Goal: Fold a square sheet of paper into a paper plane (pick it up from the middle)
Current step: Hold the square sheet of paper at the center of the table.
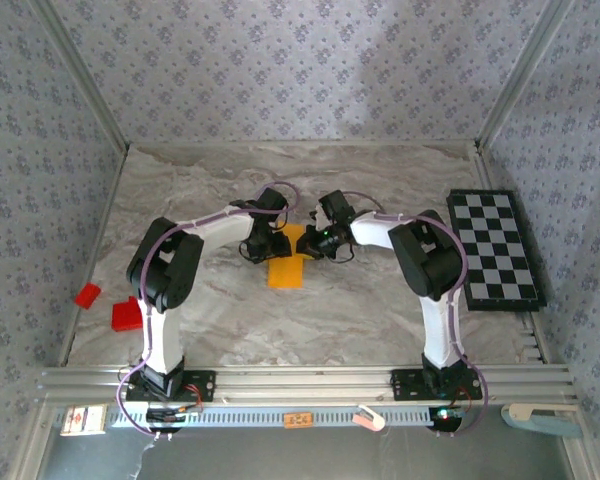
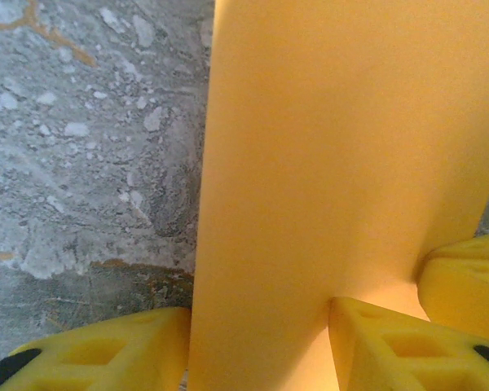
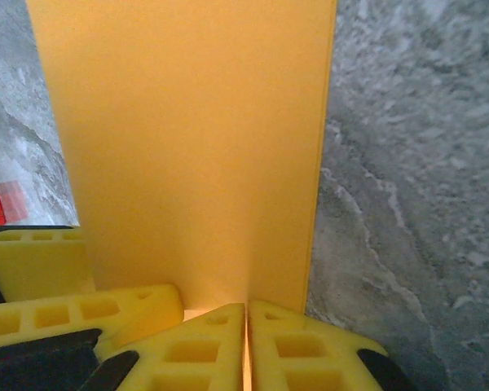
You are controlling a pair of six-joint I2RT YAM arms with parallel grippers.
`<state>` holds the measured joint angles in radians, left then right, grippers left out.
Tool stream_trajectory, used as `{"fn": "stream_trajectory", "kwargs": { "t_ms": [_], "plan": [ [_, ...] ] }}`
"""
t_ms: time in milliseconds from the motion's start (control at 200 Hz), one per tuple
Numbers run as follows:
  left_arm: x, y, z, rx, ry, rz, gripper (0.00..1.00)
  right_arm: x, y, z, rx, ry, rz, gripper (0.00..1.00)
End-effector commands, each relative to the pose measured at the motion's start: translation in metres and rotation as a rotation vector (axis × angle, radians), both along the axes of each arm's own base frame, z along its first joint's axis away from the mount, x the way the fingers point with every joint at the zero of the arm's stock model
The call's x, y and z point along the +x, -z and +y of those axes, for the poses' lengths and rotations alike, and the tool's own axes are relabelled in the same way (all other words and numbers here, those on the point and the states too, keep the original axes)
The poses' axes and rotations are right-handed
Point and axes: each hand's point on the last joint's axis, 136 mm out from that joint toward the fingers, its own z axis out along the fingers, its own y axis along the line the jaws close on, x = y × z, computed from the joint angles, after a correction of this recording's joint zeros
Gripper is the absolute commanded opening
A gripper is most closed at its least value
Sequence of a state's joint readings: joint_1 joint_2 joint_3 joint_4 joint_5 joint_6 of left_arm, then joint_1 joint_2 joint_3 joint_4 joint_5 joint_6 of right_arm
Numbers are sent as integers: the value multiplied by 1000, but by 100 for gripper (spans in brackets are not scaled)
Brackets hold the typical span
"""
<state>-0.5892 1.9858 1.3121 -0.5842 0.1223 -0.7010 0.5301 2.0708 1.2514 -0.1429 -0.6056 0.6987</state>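
Note:
The orange-yellow square sheet of paper (image 1: pixel 286 266) lies mid-table as a folded rectangle, smaller than the checkerboard. Both grippers meet over its middle. My left gripper (image 1: pixel 269 241) has its yellow fingers (image 2: pixel 106 358) wide apart, and the paper (image 2: pixel 310 147) runs through the gap between them. My right gripper (image 1: pixel 317 243) is shut, its two fingertips (image 3: pixel 197 346) pressed together with a thin sliver of the paper (image 3: pixel 187 138) pinched between them. The right gripper's finger shows at the right edge of the left wrist view, touching the paper.
A black-and-white checkerboard (image 1: pixel 495 245) lies at the right side of the marble table (image 1: pixel 380 310). Two small red blocks (image 1: pixel 87 295) (image 1: pixel 126 313) sit near the left wall. Patterned walls close in three sides.

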Motion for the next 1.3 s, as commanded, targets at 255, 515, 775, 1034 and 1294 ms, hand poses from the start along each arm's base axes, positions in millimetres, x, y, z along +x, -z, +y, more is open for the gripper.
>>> {"fn": "stream_trajectory", "kwargs": {
  "t_ms": [255, 515, 775, 1034, 1294],
  "plan": [
    [-7, -6, 23, 33, -50, 39, 52, -35, 65, -47, -346, -29, 165, 12],
    [24, -76, 40, -89, -150, -139, 56, -36, 74, -47, -431, -81, 166, 12],
    [19, -87, -18, -441, -78, -78, 44, -32, 73, -44, -453, -146, 121, 12],
    [9, -68, -31, -463, -60, -8, 32, -36, 72, -44, -465, -169, 139, 12],
    [2, -39, -24, -394, -90, 64, 25, -38, 76, -46, -479, -162, 156, 12]
  ]
}}
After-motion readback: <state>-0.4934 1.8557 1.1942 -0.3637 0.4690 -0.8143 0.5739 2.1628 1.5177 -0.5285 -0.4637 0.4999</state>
